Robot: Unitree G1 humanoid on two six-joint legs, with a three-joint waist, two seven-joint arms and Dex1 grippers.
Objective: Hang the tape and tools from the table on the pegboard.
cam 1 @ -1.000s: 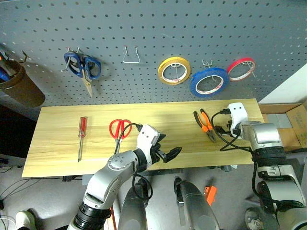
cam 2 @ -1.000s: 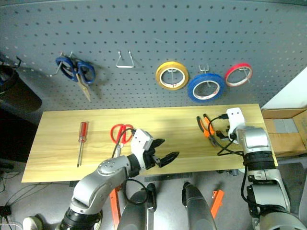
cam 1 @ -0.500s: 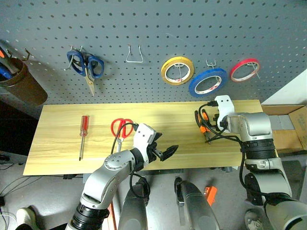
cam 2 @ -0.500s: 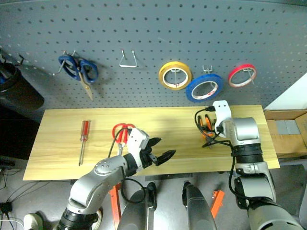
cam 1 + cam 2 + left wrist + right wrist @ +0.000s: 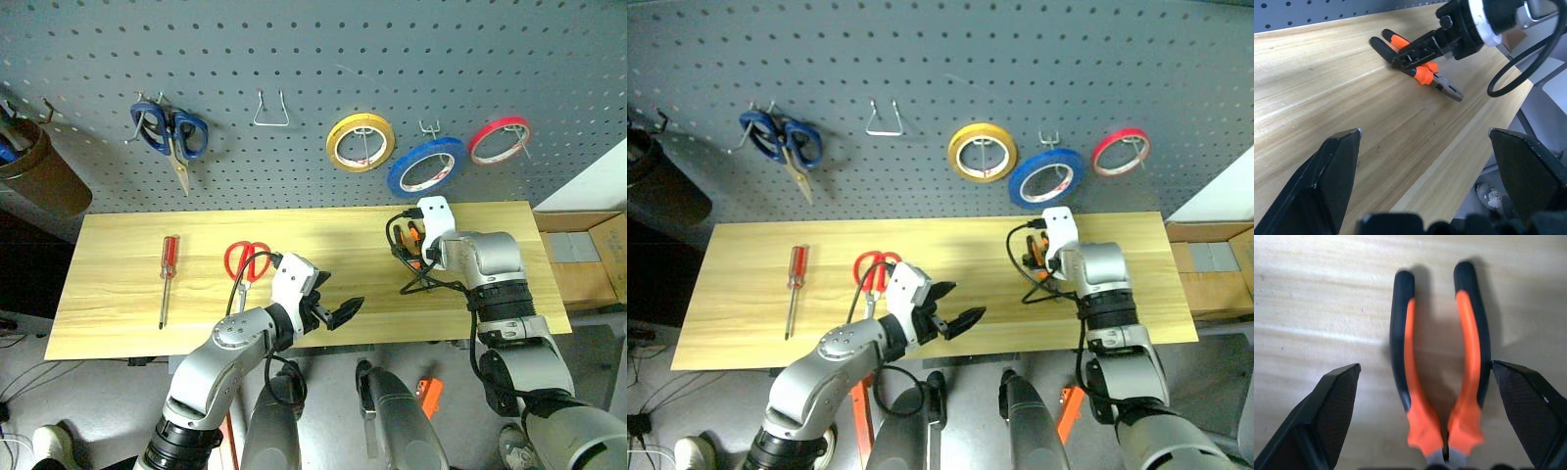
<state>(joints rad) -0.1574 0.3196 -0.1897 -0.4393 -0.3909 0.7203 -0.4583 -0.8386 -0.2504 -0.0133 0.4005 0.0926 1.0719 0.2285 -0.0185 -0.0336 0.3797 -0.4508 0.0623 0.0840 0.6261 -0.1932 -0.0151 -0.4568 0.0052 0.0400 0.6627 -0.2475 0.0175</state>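
Right wrist view, open right pincer (image 5: 1425, 426) straddling pliers (image 5: 1440, 377), seemingly untouched

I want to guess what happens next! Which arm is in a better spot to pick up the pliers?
The right one, probably. Its open pincer hangs right over the pliers, a finger on each side. The left pincer is open too, but further off, near the table's front edge.

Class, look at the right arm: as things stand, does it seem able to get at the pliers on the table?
Probably yes. The right gripper hangs open just above the pliers, whose two handles lie between its fingers. Nothing lies between them on the table.
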